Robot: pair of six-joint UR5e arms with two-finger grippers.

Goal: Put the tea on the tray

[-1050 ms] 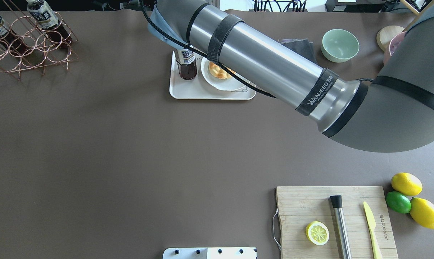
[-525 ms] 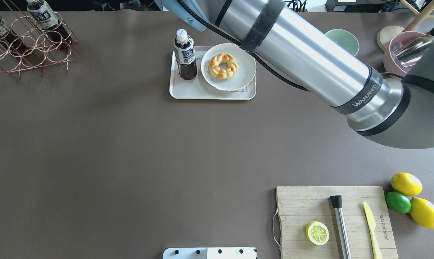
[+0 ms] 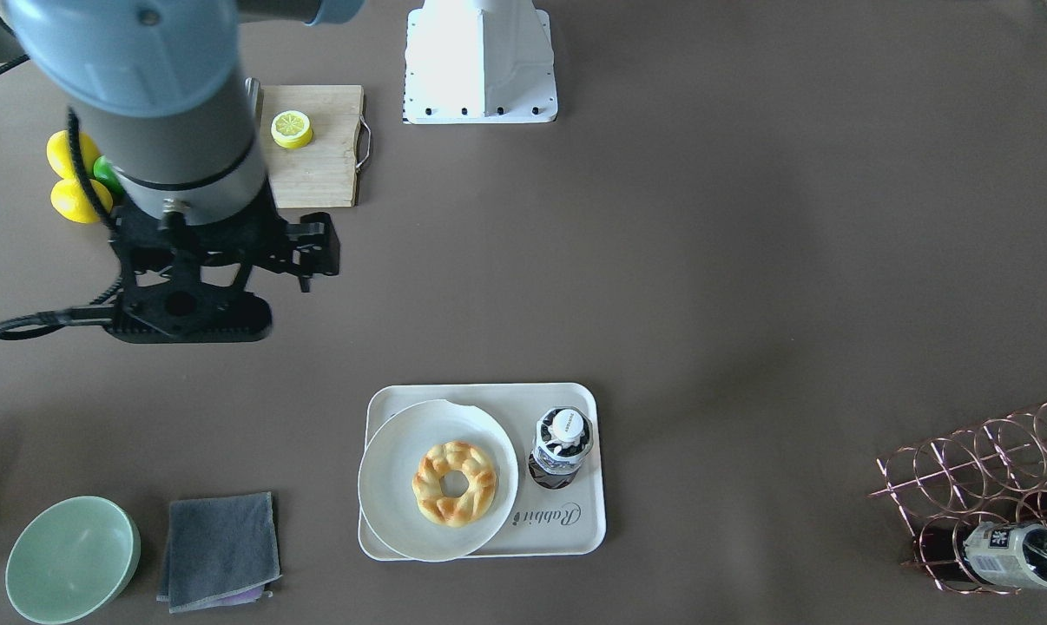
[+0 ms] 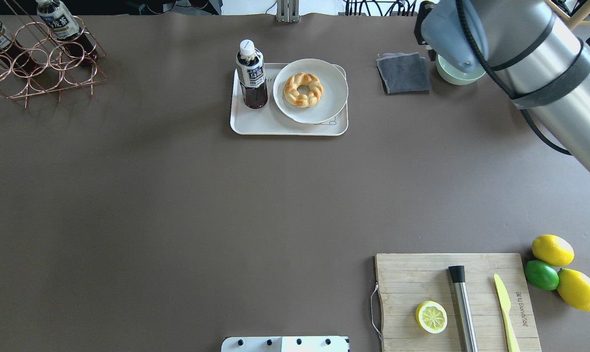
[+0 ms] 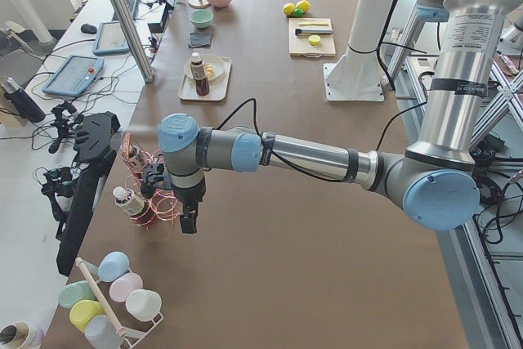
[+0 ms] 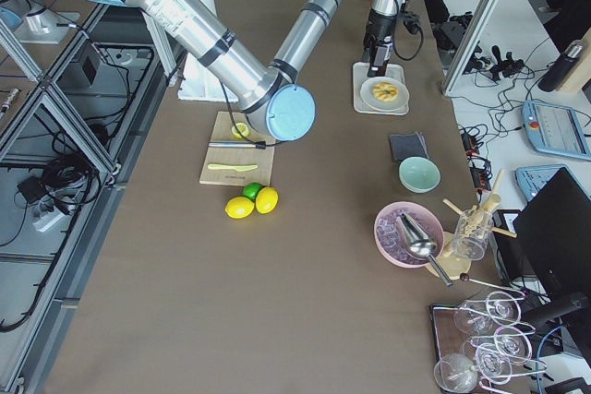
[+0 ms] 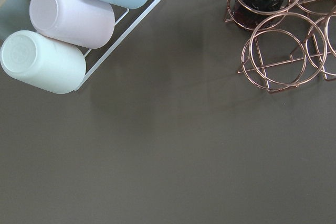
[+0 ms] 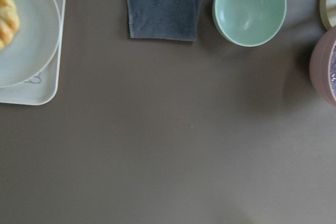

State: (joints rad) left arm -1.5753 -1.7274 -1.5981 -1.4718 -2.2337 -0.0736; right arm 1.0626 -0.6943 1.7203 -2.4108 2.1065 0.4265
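The tea (image 4: 251, 73), a small bottle of dark liquid with a white cap, stands upright on the left part of the cream tray (image 4: 256, 126). It also shows in the front view (image 3: 563, 443) on the tray (image 3: 576, 529), beside the word "Rabbit". Nothing holds it. My right gripper (image 3: 189, 330) is well away from the tray, raised, its jaws look spread and empty. In the overhead view my right arm (image 4: 534, 63) hides it. My left gripper (image 5: 189, 222) hangs by the copper rack (image 5: 151, 202). I cannot tell whether it is open or shut.
A white plate with a braided doughnut (image 4: 303, 89) fills the tray's right part. Two alike bottles (image 4: 57, 19) lie in the copper rack (image 4: 40, 68). Grey cloth (image 4: 403, 73), green bowl (image 8: 249, 6), cutting board (image 4: 456, 298), lemons and lime (image 4: 554, 271), cups (image 7: 63, 30).
My right arm has swung away from the tray to the right, over the green bowl. The tea stays standing on the tray, free of the gripper.
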